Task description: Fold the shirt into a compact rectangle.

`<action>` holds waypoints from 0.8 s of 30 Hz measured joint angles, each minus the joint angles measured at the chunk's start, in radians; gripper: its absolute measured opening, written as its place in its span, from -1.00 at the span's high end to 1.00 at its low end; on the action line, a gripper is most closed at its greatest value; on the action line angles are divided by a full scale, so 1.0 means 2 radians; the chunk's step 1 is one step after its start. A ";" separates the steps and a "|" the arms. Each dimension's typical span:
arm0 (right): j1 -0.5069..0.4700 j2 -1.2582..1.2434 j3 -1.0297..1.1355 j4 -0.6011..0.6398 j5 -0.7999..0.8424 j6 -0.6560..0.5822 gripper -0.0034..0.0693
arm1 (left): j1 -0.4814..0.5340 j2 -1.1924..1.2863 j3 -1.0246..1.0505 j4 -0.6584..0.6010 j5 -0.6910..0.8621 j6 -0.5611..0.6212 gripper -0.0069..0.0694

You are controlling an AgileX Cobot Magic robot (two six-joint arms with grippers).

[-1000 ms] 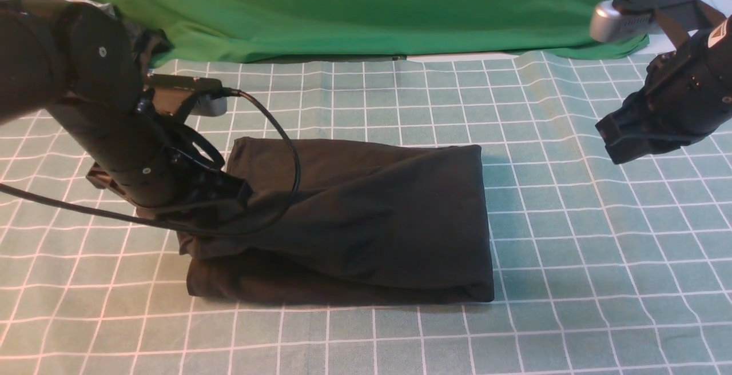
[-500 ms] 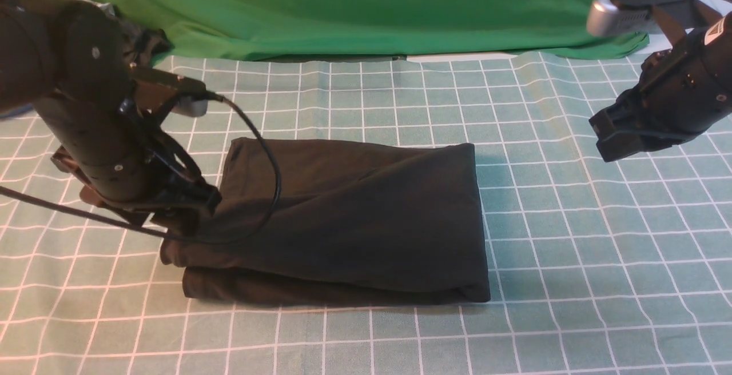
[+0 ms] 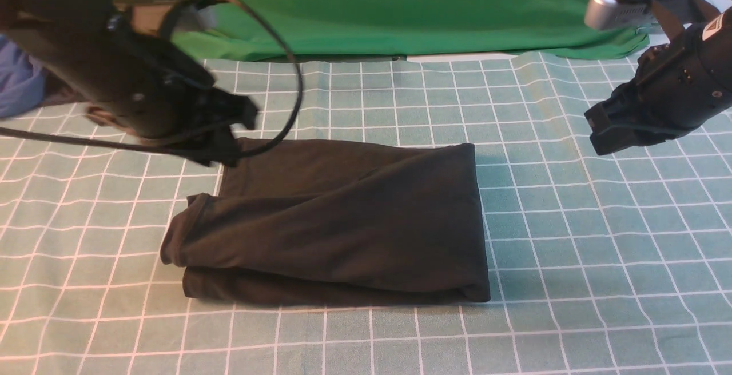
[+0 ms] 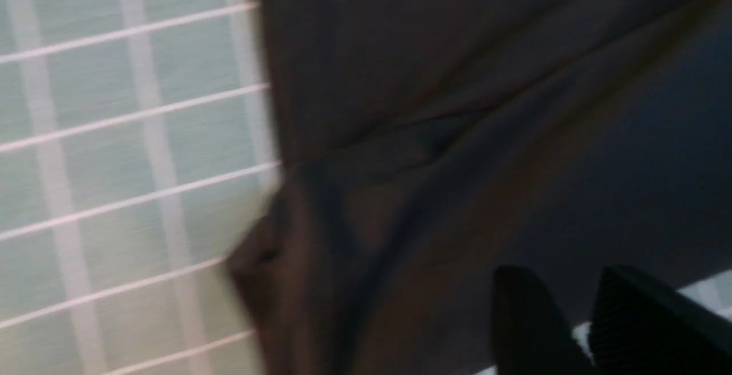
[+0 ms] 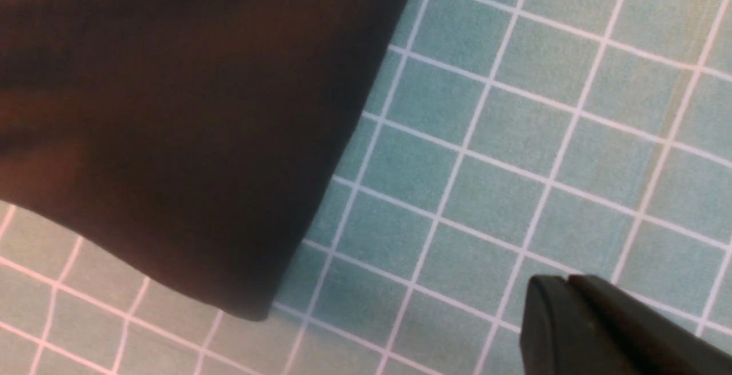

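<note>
A: Where's the shirt (image 3: 343, 220)?
B: Mid-tabletop (image 3: 600, 260), folded into a rough black rectangle. The near-left corner bulges past the layer under it.
A: And the left gripper (image 3: 231, 135)?
B: It hangs over the shirt's far-left corner, blurred. Wrist view shows its fingers (image 4: 526, 318) close together with a thin gap and nothing between. It's not fully closed.
A: The right gripper (image 3: 597, 132)?
B: Pressed together, empty, raised off to the right, well apart from the shirt.
</note>
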 joint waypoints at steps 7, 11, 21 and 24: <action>0.000 0.000 0.000 0.011 0.001 -0.001 0.85 | 0.000 0.091 0.008 0.010 0.008 0.004 0.81; 0.000 0.000 0.000 0.012 0.013 -0.001 0.85 | 0.000 0.101 0.054 0.020 -0.013 0.000 0.81; 0.005 0.000 0.001 0.022 0.043 -0.008 0.85 | 0.000 0.098 0.119 0.023 -0.061 -0.001 0.81; 0.033 0.000 0.001 0.033 0.039 -0.028 0.85 | 0.000 0.080 0.098 0.035 -0.054 -0.001 0.81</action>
